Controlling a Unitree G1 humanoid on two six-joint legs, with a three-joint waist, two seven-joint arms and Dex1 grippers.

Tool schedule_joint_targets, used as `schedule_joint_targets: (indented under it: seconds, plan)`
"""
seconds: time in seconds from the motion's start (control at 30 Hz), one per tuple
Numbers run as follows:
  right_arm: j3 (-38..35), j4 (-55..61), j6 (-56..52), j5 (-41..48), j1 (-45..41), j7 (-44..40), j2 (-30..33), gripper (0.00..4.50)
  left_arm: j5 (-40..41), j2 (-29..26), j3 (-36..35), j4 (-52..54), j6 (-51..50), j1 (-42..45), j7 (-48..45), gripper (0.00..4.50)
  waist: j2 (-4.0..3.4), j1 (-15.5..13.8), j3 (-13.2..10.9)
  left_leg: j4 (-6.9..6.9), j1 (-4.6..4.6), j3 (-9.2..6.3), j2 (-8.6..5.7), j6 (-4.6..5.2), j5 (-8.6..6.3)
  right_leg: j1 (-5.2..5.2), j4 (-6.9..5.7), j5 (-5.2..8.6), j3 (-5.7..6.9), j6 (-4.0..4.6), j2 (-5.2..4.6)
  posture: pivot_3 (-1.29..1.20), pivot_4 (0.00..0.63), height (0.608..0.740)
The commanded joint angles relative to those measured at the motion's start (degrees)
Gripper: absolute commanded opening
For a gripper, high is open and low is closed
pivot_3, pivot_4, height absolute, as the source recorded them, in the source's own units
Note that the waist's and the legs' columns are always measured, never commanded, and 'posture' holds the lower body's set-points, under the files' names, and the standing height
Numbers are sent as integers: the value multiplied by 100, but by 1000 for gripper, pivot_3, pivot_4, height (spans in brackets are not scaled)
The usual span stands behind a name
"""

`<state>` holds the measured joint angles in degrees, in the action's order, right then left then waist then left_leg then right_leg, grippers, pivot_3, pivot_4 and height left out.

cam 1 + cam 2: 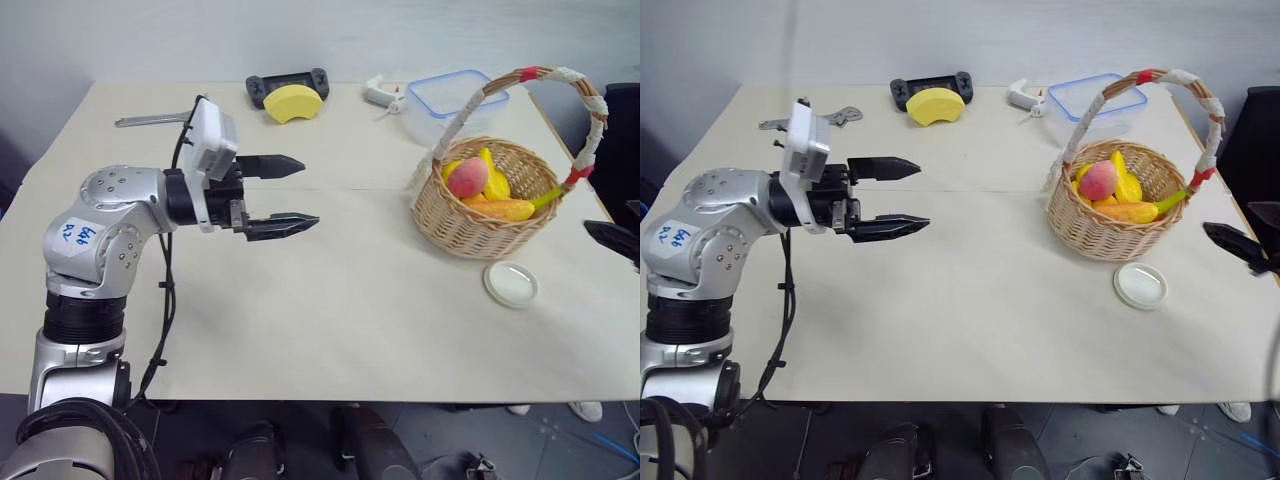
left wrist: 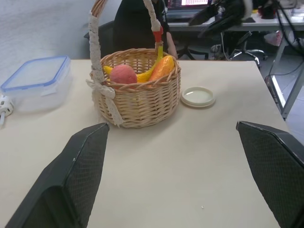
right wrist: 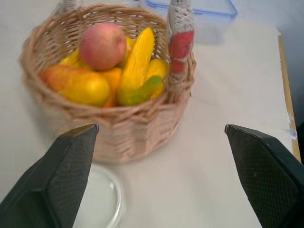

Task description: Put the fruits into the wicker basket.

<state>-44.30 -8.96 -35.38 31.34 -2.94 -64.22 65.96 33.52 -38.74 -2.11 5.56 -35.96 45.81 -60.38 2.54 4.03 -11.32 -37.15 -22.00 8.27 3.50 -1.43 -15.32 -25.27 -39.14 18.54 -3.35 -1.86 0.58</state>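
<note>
Your fruits are sitting in the wicker basket [image 1: 480, 205] on the desk [image 1: 330, 300].
The peach [image 1: 467, 177] is resting on the mango [image 1: 505, 209] inside it. Your left gripper [image 1: 285, 195] is hovering well left of the basket, jaws spread, empty. Your right gripper [image 3: 164, 185] is gaping open just beside the basket, holding nothing.

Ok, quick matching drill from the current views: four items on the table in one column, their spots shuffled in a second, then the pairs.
Things:
1. peach
2. white lid
3. clear box
4. yellow wedge

Places:
A. at the table's far edge, against the black controller
B. flat on the table, just in front of the wicker basket
C. inside the basket, on top of the other fruit
D. behind the basket, blue-rimmed

Pairs: 1-C, 2-B, 3-D, 4-A
</note>
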Motion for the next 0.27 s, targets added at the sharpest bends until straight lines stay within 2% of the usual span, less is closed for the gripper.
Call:
schedule_joint_targets:
  seconds: [0.03, 0.13, 0.17, 0.27]
  plan:
    - [-1197, 159, -644, 277, 583, -866, 351, 4450, 116, -70, -185, -134, 192, 195, -255, 4500, 3, 55, -1, 1, 7, -2, 4, 2, 1, 14, 15, -1, 1, -1, 4, 0, 150, 740]
    - [-1764, 416, -1188, 474, 809, -805, 252, 4450, 130, -34, -191, -286, 258, 328, -390, 4500, 11, 144, -6, 20, 79, 1, 8, 16, -10, 103, 70, -8, 2, -16, 4, 0, 150, 740]
    - [-1861, 544, -1287, 529, 838, -745, 179, 4450, 137, 0, -189, -329, 270, 354, -408, 4500, 11, 167, -6, 23, 83, 1, 10, 46, -27, 115, 92, -19, 3, -27, 4, 0, 150, 740]
    - [-1854, 834, -1410, 608, 800, -467, -20, 4450, 116, 127, -88, -356, 342, 305, -461, 4500, 11, 197, -6, 21, 94, -2, 11, 63, -32, 146, 132, -52, 4, -46, 4, 0, 150, 740]
